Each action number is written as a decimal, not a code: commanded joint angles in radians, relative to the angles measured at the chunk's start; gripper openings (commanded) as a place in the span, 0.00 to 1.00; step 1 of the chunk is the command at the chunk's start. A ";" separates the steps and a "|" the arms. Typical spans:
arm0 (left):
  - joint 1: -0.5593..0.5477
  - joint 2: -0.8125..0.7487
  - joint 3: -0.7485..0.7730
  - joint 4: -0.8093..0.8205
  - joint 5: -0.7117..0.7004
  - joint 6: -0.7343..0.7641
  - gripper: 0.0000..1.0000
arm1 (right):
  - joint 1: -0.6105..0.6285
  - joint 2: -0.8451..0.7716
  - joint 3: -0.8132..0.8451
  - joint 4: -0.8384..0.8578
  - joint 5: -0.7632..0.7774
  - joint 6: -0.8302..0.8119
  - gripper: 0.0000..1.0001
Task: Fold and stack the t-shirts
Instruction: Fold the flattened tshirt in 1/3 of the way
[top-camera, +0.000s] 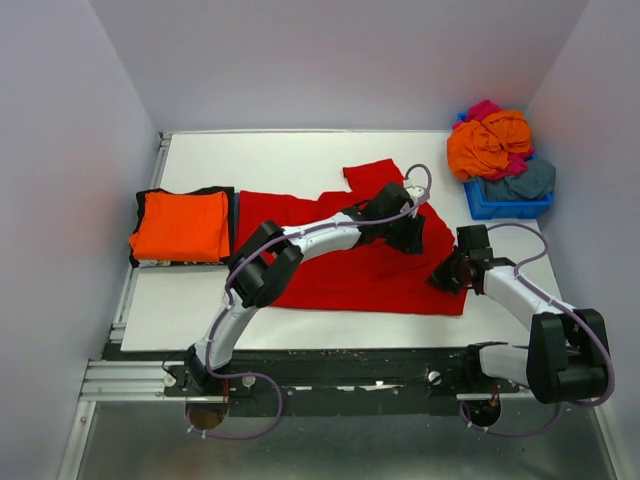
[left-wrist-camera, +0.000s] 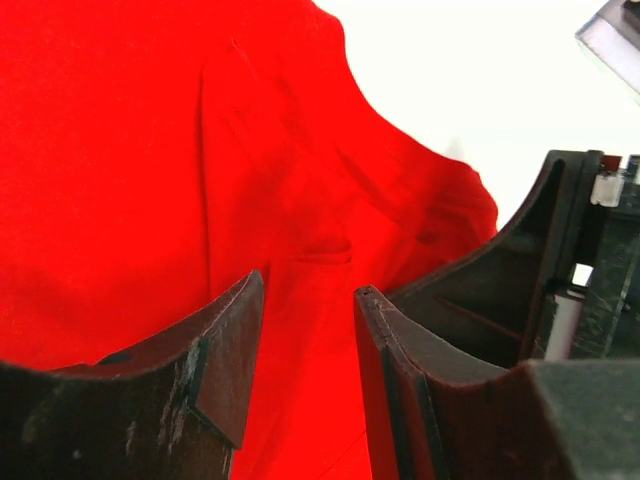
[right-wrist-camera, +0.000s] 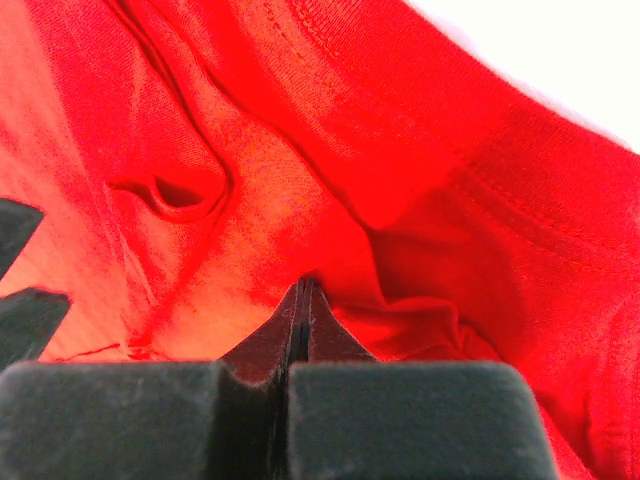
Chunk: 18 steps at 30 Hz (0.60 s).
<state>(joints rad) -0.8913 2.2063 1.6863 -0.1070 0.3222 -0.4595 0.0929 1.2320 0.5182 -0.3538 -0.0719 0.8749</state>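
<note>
A bright red t-shirt (top-camera: 340, 270) lies spread across the middle of the table, one sleeve pointing to the back. My left gripper (top-camera: 410, 238) hovers low over its right part. In the left wrist view that gripper (left-wrist-camera: 310, 290) is open, with only red cloth (left-wrist-camera: 150, 150) showing beneath the gap. My right gripper (top-camera: 443, 278) sits at the shirt's right edge. In the right wrist view it (right-wrist-camera: 303, 285) is shut, and the red cloth (right-wrist-camera: 400, 150) puckers into a fold at its tips.
A folded orange t-shirt (top-camera: 180, 225) lies on a black one (top-camera: 232, 215) at the table's left edge. A blue bin (top-camera: 505, 205) at the back right holds a heap of orange (top-camera: 485, 145), magenta (top-camera: 483, 108) and grey-blue (top-camera: 525, 182) shirts. Walls close in on both sides.
</note>
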 joint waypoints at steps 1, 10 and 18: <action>-0.017 0.065 0.084 -0.103 0.038 0.041 0.54 | 0.007 -0.006 -0.009 -0.017 0.021 0.009 0.01; -0.018 0.105 0.114 -0.131 0.051 0.038 0.52 | 0.007 -0.003 -0.007 -0.014 0.015 0.006 0.01; -0.018 0.130 0.128 -0.086 0.103 0.009 0.35 | 0.007 -0.003 -0.010 -0.013 0.011 0.004 0.01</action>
<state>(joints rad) -0.9035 2.3089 1.7760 -0.2184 0.3607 -0.4385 0.0929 1.2320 0.5182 -0.3538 -0.0723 0.8749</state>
